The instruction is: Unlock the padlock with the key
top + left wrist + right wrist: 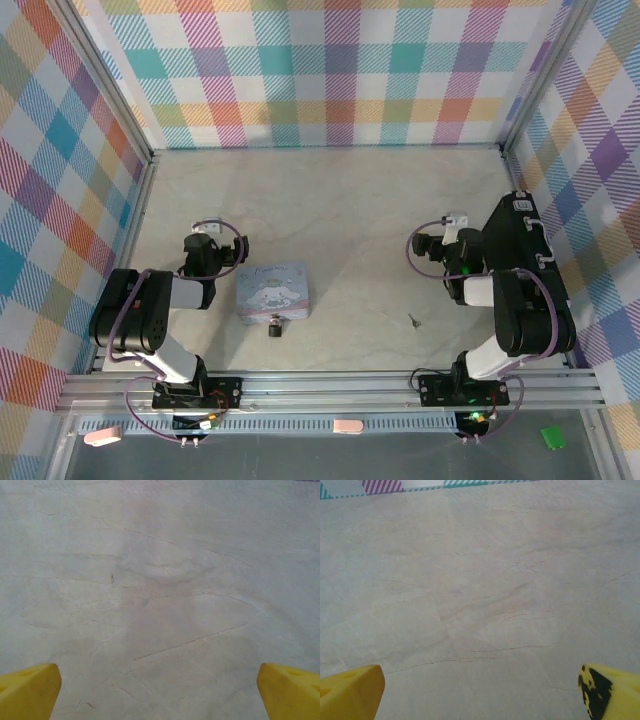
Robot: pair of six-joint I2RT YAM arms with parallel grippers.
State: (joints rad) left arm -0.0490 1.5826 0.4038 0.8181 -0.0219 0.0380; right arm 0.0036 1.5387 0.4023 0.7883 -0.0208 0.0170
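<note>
A lab test cell: plaid-patterned walls (340, 70) and aluminium rails (340, 385) box in a marble-look tabletop (330, 200).

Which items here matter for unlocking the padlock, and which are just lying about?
Job: padlock, against the near side of the tin box; key, loose on the table, right of the box.
Lying about: the tin box itself; pink pieces and a green piece near the front rail.

Tin box (273, 288), pale blue, cartoon-printed: lies flat near the table's front edge, left of centre. Table (350, 200): pale, marbled, finely veined. Wall panels (330, 70), multicolour plaid: enclose the back and both side edges.
</note>
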